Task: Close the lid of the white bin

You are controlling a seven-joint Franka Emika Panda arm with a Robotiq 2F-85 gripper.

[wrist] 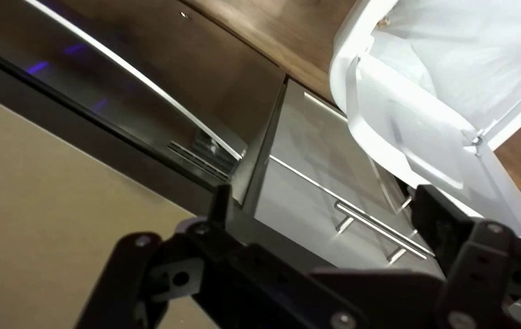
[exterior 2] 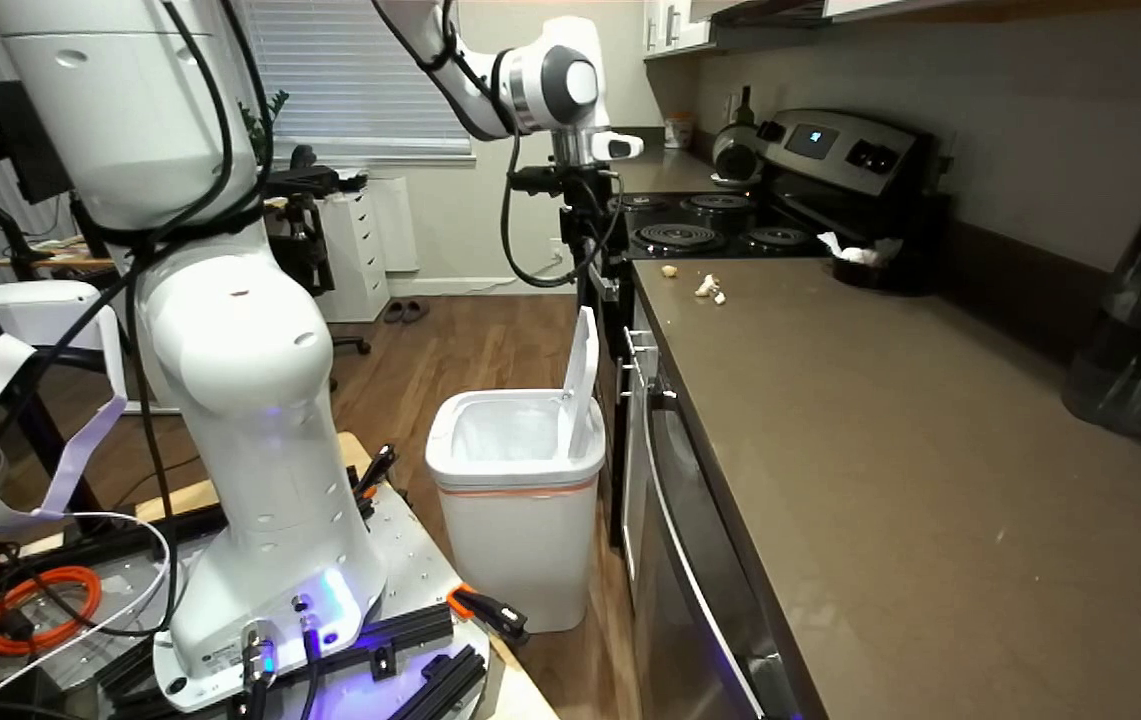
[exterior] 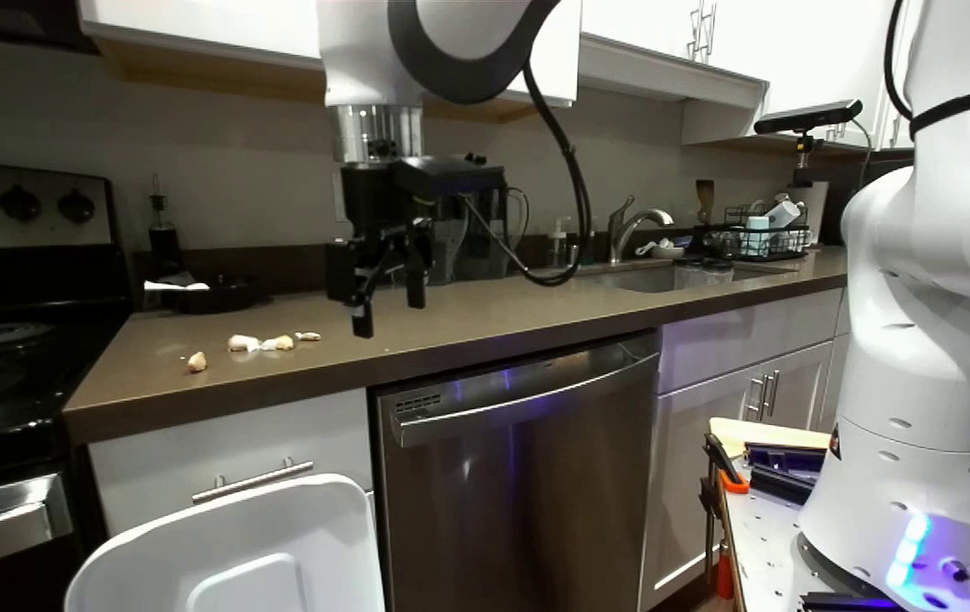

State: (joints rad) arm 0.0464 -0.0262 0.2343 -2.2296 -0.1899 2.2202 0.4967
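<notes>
You faced a brown wood-plank floor (exterior 2: 475,340) and a long, smooth brown bench (exterior 2: 930,450) over white cabinets (exterior: 221,438). Your white, rounded robot arm (exterior 2: 240,330) arched toward the bench's front edge. A black coil-burner stove (exterior 2: 725,222) stood at one end of the bench, and a stainless-steel dishwasher (exterior: 519,510) sat beneath it. Your white plastic waste bin (exterior 2: 520,540), with rounded corners and a thin orange band below its rim, stood upright on the floor near the cabinets, a pale plastic liner (wrist: 465,55) inside. Its lid (exterior 2: 581,375), a smooth white plastic panel with rounded corners and a raised rounded-rectangle outline, stood up steeply on the cabinet side of the bin, leaving the mouth uncovered. Your black two-fingered claw (exterior: 389,310) hung pointing down near the bench's front edge, above the level of the lid and apart from it, its fingers spread wide apart. Several small pale lumps (exterior: 243,342) lay on the bench near the stove; you could not tell what they were.
</notes>
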